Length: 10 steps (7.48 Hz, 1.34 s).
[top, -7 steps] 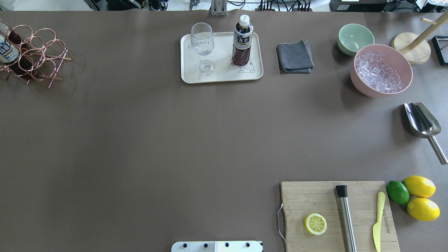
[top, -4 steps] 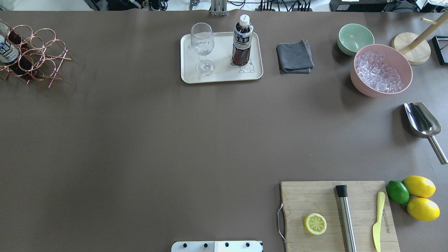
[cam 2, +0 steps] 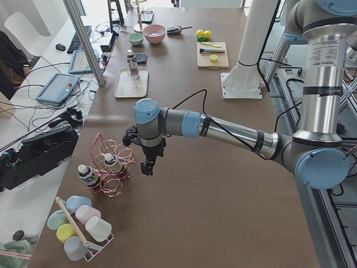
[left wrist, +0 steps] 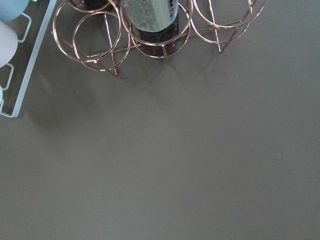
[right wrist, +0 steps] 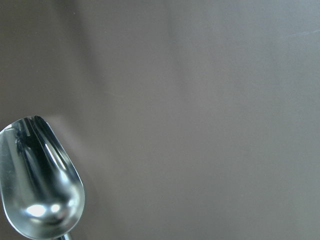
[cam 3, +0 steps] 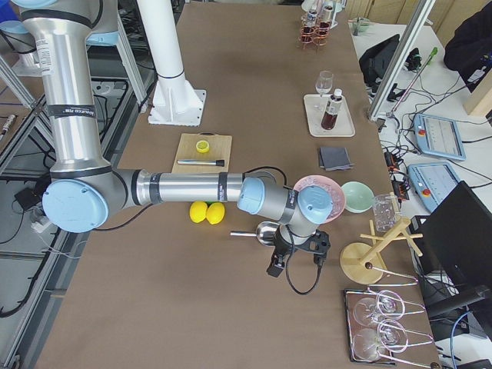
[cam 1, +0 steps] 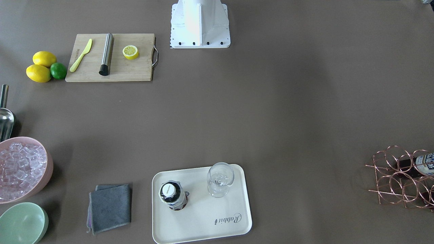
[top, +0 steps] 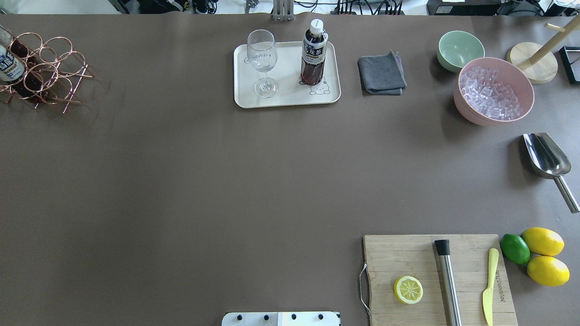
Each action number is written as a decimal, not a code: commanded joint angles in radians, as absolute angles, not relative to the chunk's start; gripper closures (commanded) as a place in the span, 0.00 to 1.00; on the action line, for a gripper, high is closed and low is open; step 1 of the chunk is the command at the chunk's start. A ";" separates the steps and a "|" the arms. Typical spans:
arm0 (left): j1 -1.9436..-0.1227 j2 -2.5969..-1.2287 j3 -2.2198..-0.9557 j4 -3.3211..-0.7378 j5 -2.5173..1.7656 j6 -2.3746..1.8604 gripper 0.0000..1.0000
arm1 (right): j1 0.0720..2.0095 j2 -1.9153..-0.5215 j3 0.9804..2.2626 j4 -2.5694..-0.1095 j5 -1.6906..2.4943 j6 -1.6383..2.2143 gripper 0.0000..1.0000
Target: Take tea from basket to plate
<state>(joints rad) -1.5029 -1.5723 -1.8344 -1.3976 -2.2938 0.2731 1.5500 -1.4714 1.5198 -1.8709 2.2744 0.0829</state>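
Along the table's far edge, the tea is standing upright on the plate, beside a wine glass. At the far left corner, the left gripper is hanging beside the basket. The right gripper is hovering by a metal scoop. I cannot tell how wide either gripper is standing.

Plate: script word "Rabbit" at far-left corner. Tea label, cutting board stamp: illegible (print too small).
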 commanded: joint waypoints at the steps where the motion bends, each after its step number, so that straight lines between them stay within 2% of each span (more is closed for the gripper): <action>1: -1.460 -1.568 -1.841 -1.427 -2.286 0.295 0.01 | 1.549 -1.474 1.532 -1.867 2.275 0.089 0.00; 5: -1.439 -1.533 -1.842 -1.460 -2.278 0.298 0.01 | 1.560 -1.515 1.623 -1.784 2.301 0.189 0.00; 8: -1.434 -1.427 -1.830 -1.653 -2.286 0.308 0.01 | 1.559 -1.542 1.524 -1.637 2.302 0.190 0.00; 10: -1.446 -1.416 -1.804 -1.652 -2.374 0.373 0.01 | 1.557 -1.575 1.526 -1.603 2.319 0.180 0.00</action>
<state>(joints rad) -1.4382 -1.4340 -1.8276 -1.6296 -2.2938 0.3355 1.5582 -1.5497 1.5366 -1.6408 2.3034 0.1876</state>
